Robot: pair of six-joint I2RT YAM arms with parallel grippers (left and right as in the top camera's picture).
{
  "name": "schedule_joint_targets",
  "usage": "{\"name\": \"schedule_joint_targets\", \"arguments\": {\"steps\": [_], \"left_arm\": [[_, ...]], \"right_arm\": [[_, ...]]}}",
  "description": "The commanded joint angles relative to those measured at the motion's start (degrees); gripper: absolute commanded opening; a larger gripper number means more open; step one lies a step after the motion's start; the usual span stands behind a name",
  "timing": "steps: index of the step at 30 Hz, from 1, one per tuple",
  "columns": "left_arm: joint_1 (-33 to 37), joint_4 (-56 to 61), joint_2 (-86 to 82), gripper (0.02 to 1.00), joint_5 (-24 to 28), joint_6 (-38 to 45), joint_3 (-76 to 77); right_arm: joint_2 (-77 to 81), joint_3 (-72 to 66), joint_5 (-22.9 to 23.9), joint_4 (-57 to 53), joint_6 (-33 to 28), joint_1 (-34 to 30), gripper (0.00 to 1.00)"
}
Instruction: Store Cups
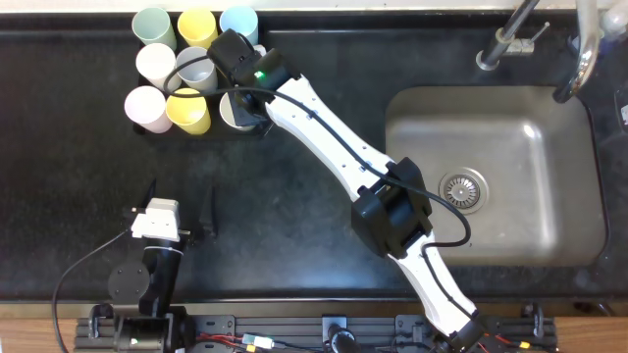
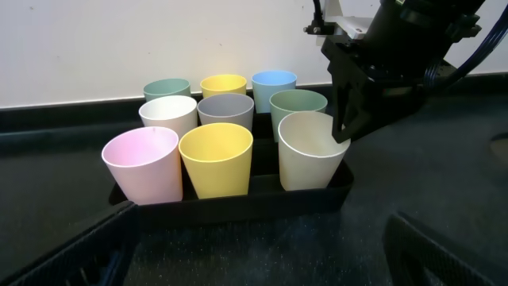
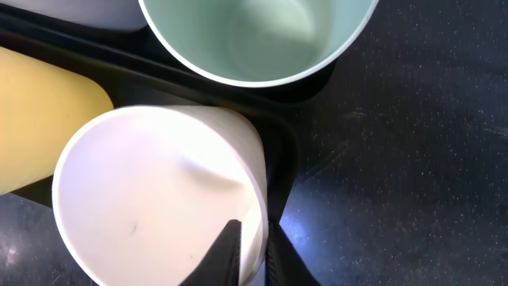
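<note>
Top view: black worktop (image 1: 294, 235) holds cups (image 1: 186, 110); steel sink (image 1: 530, 147) right.

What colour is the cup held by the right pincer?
Cream white; the cup shows best in the left wrist view.

Bright, even overhead light, with soft glare on the steel sink (image 1: 530, 147).

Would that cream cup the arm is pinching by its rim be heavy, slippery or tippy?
Probably light: the cream cup looks thin-walled and empty. Its smooth wall may slip, since the fingers of the right gripper pinch only the rim. It tapers to a narrower base, so it could tip once outside the black tray.
</note>
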Motion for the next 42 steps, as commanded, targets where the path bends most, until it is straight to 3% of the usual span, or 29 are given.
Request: {"name": "schedule_joint_targets", "arguments": {"steps": [1,9,15,21,28,34,42], "left_arm": [[-0.2,-0.2,-0.5,0.998,0.6,0.9,0.0],[-0.2,-0.2,-0.5,1.000,0.6,0.9,0.0],[-0.2,-0.2,-0.5,1.000,0.6,0.9,0.0],[-0.2,-0.2,-0.5,1.000,0.6,0.9,0.0],[-0.2,-0.2,-0.5,1.000,0.6,0.9,0.0],[-0.2,-0.2,-0.5,1.000,0.6,0.9,0.0],[-0.2,-0.2,-0.5,1.000,0.6,0.9,0.0]], "right_arm": [[0.6,0.3,0.9,0.1,0.4,0.0,0.246],[-4.0,0.3,0.4,0.1,-2.6,-0.7,0.573],[-12.2,0.3,-2.3,-2.4,-11.6,-4.5,0.698],[-22.8,-2.6,-4.1,-6.3,-21.4,-13.2,0.998],[-46.0,-28.3,-6.4,4.3,-28.5,-25.8,0.998],[-69.2,-56.0,-8.5,17.9,-29.1,-34.2,0.998],[-95.3,-85.0,-8.5,35.2,-28.9,-35.6,0.998]]}}
